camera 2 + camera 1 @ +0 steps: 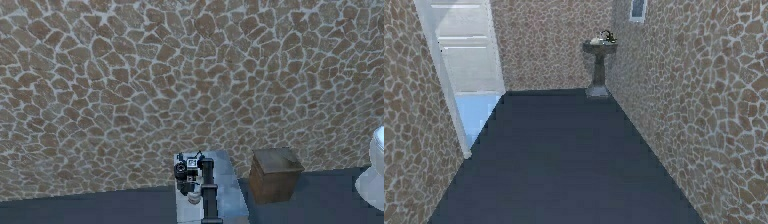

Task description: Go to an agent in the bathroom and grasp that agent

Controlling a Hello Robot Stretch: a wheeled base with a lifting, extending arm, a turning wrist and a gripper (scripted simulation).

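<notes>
One arm (211, 205) pokes up from the bottom of the arm side view, and at its tip sits the gripper (183, 172): dark body, thin fingers, white marker squares alongside. How those fingers are set I cannot tell, and whether they carry anything I cannot tell either, because the far end is too small to read.

Just past the gripper the dark floor (90, 208) meets a stone-patterned wall (150, 80). Off to the gripper's side, toward the arm side view's right, a brown box (277, 175) stands near the foot of that wall. Farther along the same way, a white toilet (378, 160) peeks in at the edge.

Now the forward view. The floor runs on between the stone walls, well ahead of the gripper. A white door (469, 50) stands ajar on the forward view's left. At the far end there's a pedestal sink (598, 65), and a small dark object (606, 38) is perched on its top. It is too small to name for certain, but it looks like the sink's faucet, not the agent.

On progress, a toilet and a sink say bathroom, so by my reading the getting-there part is mostly done. What's left is the real work — finding the agent, bringing the arm's side round to it, and setting the gripper to its height. I cannot make out the agent in either view, and the grasp is not yet begun.
</notes>
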